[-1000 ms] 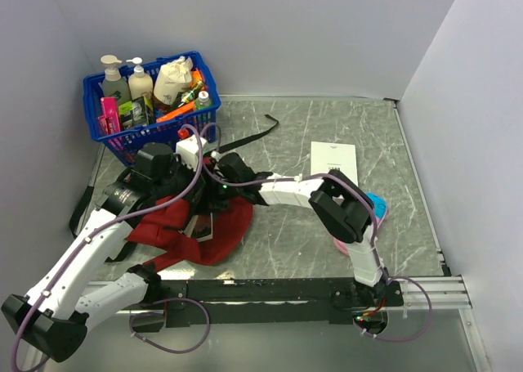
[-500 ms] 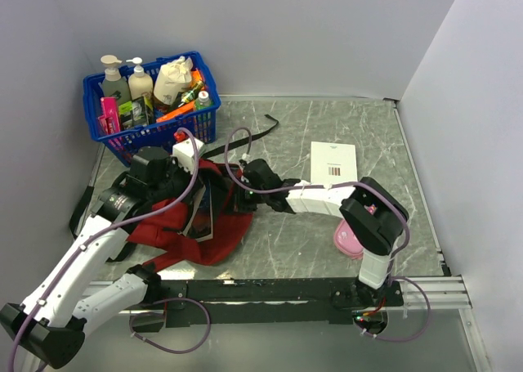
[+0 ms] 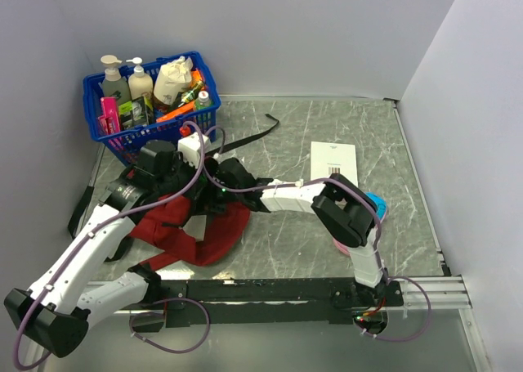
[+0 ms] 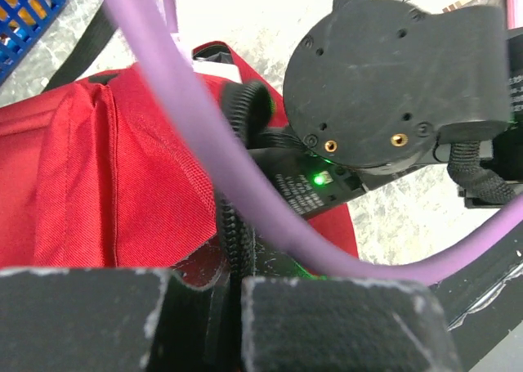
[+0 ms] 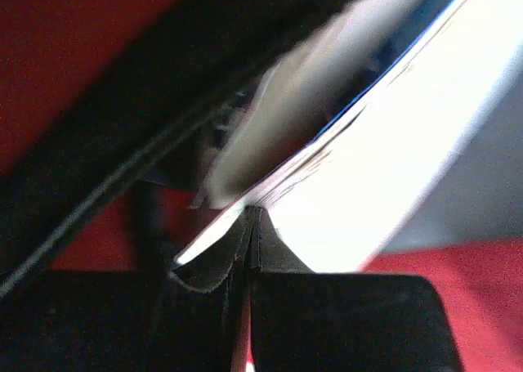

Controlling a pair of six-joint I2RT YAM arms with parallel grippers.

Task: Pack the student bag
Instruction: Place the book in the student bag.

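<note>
Right claw [image 5: 252, 217] pinches a white booklet [image 5: 392, 143], hidden overhead.

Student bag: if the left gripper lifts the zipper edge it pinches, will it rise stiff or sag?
Probably sags: the student bag is soft red fabric lying crumpled. The left gripper holds only its zipper edge, so that rim likely lifts first. Its loose black straps may drag.

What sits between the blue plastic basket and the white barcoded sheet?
A loose black fabric strap lying on the grey marbled tabletop, visible in the top external view.
</note>
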